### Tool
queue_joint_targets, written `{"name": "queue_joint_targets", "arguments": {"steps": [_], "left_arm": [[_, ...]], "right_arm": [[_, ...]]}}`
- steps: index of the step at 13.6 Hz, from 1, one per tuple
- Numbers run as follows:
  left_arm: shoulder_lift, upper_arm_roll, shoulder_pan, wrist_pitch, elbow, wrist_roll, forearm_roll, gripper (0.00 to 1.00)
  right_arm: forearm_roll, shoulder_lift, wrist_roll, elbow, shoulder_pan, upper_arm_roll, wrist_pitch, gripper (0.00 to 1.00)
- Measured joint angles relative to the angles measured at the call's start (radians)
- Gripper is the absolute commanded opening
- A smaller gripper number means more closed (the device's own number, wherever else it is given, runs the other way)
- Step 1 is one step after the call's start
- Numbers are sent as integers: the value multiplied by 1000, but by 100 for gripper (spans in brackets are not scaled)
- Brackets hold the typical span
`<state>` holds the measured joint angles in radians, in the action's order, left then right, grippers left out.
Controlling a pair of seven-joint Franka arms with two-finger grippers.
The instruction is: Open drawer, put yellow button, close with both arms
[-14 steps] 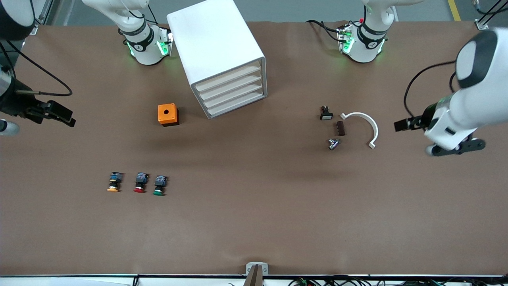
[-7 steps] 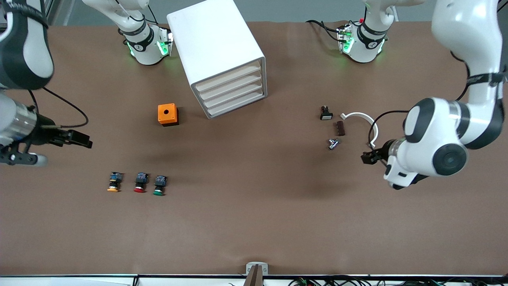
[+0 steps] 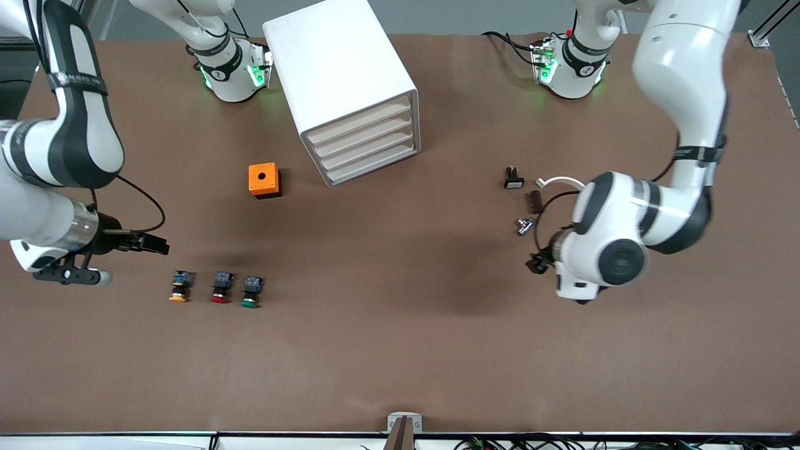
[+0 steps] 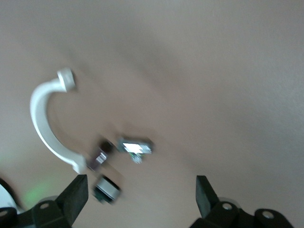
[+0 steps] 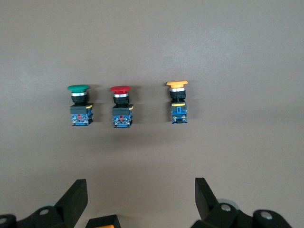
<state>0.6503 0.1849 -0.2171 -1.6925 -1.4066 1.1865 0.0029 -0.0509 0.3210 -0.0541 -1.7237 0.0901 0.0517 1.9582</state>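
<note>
The yellow button [image 3: 179, 286] lies on the table in a row with a red-capped one [image 3: 220, 287] and a green-capped one [image 3: 250, 291]. It also shows in the right wrist view [image 5: 177, 102]. The white cabinet [image 3: 337, 62] stands near the arms' bases, and its top drawer [image 3: 362, 122] is shut like the three lower ones. My right gripper [image 3: 157, 244] is open and empty over bare table beside the yellow button; its open jaws show in the right wrist view [image 5: 140, 194]. My left gripper [image 3: 536, 262] is open and empty over the table by the small parts; it also shows in its own wrist view [image 4: 141, 194].
An orange box [image 3: 264, 180] with a round hole sits beside the cabinet. Toward the left arm's end lie a white curved bracket [image 3: 565, 182], a black-and-white switch [image 3: 514, 178], a dark brown block [image 3: 534, 201] and a small metal part [image 3: 525, 226].
Both arms have swung in over the table. The right gripper has come toward the row of buttons. The left gripper has come past the white bracket toward the small parts.
</note>
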Motion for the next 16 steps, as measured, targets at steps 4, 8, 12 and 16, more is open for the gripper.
{"name": "queue_joint_targets", "arguments": {"steps": [4,8,12,16], "left_arm": [[61,0,-99,-55,2,310,-172,100],[78,0,-145,-61,7,543,-352,100],[78,1,-192,-72,16,667,-599,100],[80,0,-196,-70,14,757,-775,99]], "right_arm": [[0,74,1,-9,19,-3,61,100],[0,97,2,-125,22,-2,227,100],[0,130,2,-176,22,-2,279,100],[0,164,2,-176,22,-2,309,100]]}}
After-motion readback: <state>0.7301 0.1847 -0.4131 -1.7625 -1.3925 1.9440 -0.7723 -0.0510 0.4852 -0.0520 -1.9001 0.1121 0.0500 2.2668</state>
